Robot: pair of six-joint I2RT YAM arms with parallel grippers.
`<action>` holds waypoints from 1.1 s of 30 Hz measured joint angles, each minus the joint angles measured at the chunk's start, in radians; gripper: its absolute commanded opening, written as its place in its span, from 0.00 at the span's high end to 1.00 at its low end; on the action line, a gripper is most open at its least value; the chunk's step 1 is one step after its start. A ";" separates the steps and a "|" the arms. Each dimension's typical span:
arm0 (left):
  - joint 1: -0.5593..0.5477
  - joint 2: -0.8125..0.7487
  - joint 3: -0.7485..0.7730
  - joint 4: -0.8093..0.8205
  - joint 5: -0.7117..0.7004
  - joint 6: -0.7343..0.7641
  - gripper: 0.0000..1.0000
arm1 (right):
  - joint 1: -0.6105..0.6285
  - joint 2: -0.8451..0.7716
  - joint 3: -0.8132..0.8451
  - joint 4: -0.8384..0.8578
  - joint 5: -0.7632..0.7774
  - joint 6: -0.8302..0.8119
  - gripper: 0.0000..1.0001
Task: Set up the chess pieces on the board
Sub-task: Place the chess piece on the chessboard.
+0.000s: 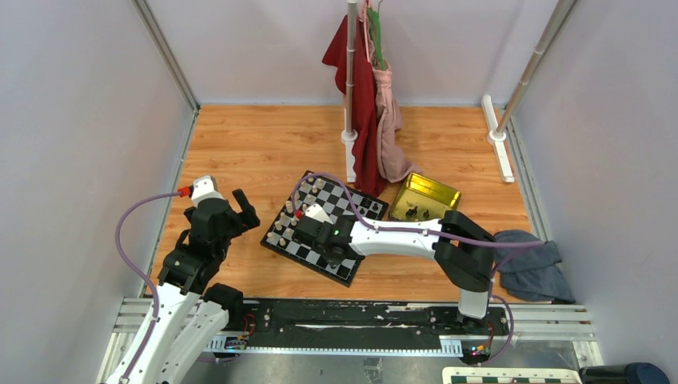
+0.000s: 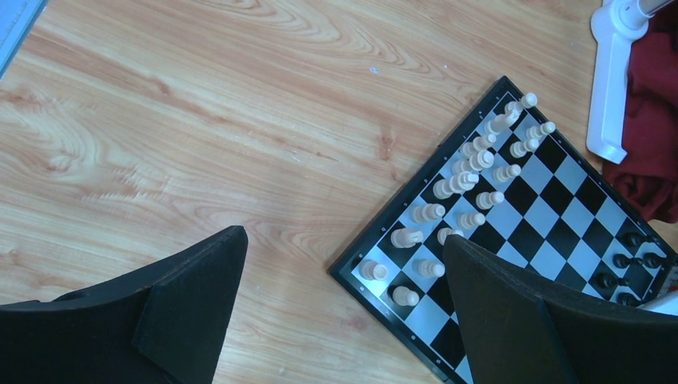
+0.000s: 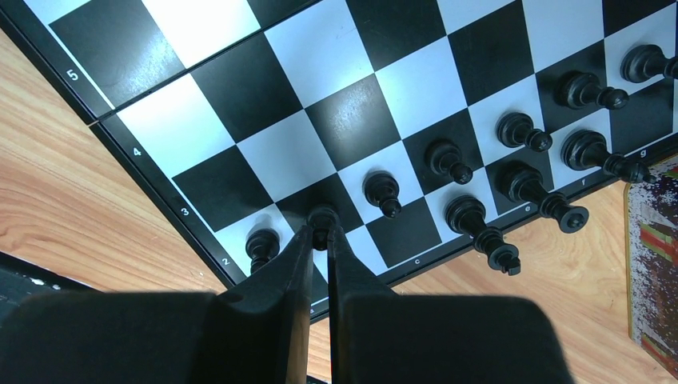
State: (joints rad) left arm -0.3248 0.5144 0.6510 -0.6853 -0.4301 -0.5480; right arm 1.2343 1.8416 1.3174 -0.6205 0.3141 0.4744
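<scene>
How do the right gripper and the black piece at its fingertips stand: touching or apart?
Touching. The right wrist view shows the right gripper closed on the black piece, pressed against both its sides without a gap.

Bench (image 1: 256, 144): light wood grain, walled on three sides
Centre: chequered board (image 2: 552, 216) lying at an angle
Right of board: gold tin tray (image 1: 438, 184), just beside its corner
Right edge: crumpled grey cloth (image 1: 532, 272)
Back: white stand foot (image 1: 349, 138), white bar (image 1: 497, 148)
</scene>
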 measured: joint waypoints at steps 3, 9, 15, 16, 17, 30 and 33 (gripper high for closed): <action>0.000 0.000 0.000 0.002 0.000 0.002 0.00 | -0.003 0.000 0.000 0.000 0.000 0.000 0.97; 0.000 0.000 0.000 0.002 0.000 0.003 0.00 | -0.005 0.000 0.000 0.000 -0.006 -0.003 0.83; 0.000 0.000 0.000 0.002 -0.001 0.003 0.00 | -0.006 0.002 0.000 0.000 -0.018 -0.012 0.73; 0.000 0.000 0.000 0.002 -0.001 0.003 0.00 | -0.006 0.002 0.000 0.000 -0.018 -0.014 0.71; 0.000 0.000 0.000 0.002 -0.001 0.003 0.00 | -0.006 0.002 0.000 0.000 -0.019 -0.018 0.70; 0.000 -0.001 0.000 0.000 -0.011 0.002 0.00 | -0.007 -0.001 0.051 -0.019 -0.015 -0.050 0.67; 0.000 -0.007 0.000 0.000 -0.018 0.002 0.00 | -0.007 -0.014 0.092 -0.048 0.004 -0.061 0.67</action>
State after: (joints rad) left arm -0.3248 0.5072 0.6510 -0.6849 -0.4480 -0.5457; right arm 1.2274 1.8278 1.4090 -0.6689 0.3183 0.4137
